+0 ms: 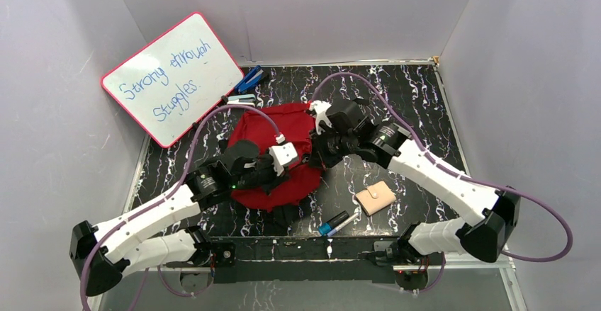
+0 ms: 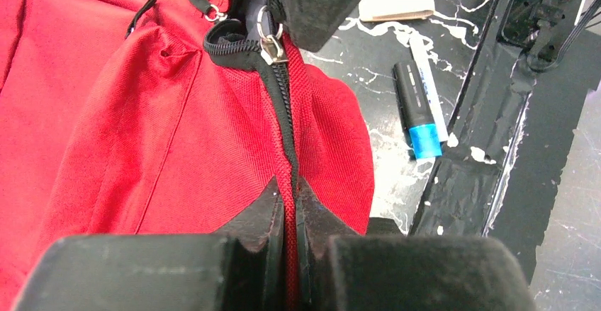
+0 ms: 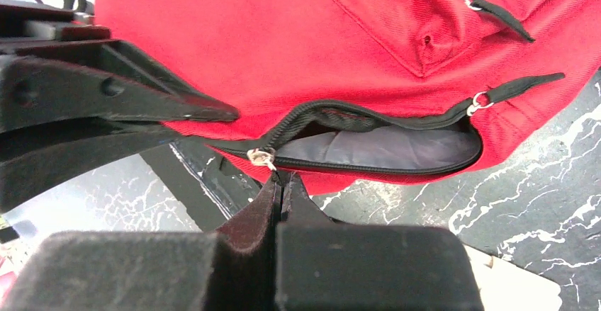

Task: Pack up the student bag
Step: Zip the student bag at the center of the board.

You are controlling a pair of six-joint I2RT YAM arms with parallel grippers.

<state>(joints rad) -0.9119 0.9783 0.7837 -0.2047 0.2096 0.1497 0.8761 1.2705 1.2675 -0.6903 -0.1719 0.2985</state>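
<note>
Fingers of the left arm point(image 2: 282, 201) are clenched on the student bag point(image 2: 142, 112), pinching a fold of red cloth right along its black zipper line. Right fingers point(image 3: 280, 181) are clenched too, their tips meeting at the zipper pull point(image 3: 262, 158), whose small metal tab seems to run in between them. Next to that pull the zipper gapes part way and grey lining point(image 3: 383, 148) shows inside. Nearest the arm bases, by the front edge of the black marbled surface point(image 1: 411, 98), a dark marker with a blue end point(image 2: 418, 112) lies with a white pen point(image 2: 434, 77) touching its side. A little beyond them, to the right, a small beige wallet point(image 1: 375, 198) lies flat. The bag sits slumped in the middle of the surface, between the two wrists, well apart from the wallet. Farther back on the left a pink-edged whiteboard point(image 1: 173, 77) with blue handwriting leans against the wall, and a blue object point(image 1: 248, 79), too small to make out, lies at its lower corner.
</note>
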